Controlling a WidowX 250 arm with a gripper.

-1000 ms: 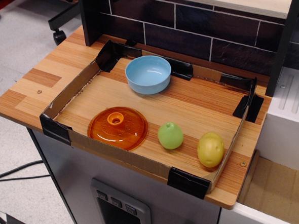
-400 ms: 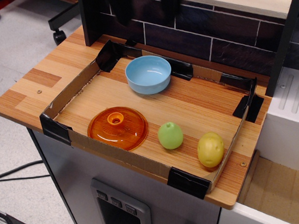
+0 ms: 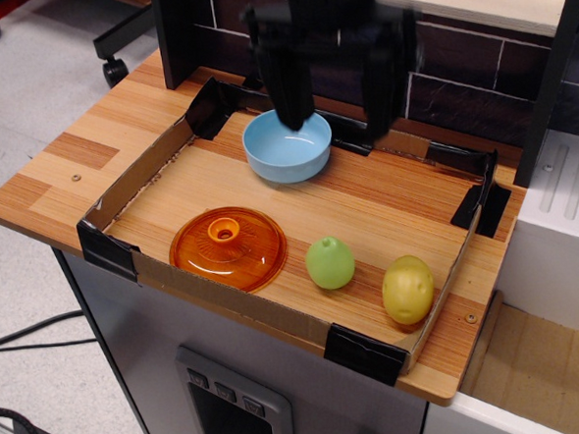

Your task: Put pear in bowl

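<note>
The light-green pear lies near the front of the cardboard-edged tray, between the orange lid and the yellow potato. The light-blue bowl stands at the back of the tray. My gripper has come into view from the top, blurred by motion. It is open, with its two dark fingers spread wide. It hangs above the back of the tray, over the bowl's right side, far from the pear.
A flat transparent orange lid with a knob lies front left in the tray. A yellow speckled potato lies front right. A dark tiled wall and black posts stand behind. A white unit stands at the right.
My gripper has dropped into view from the top, from out of sight to above the back of the tray. The pear, bowl, lid and potato have not moved.
</note>
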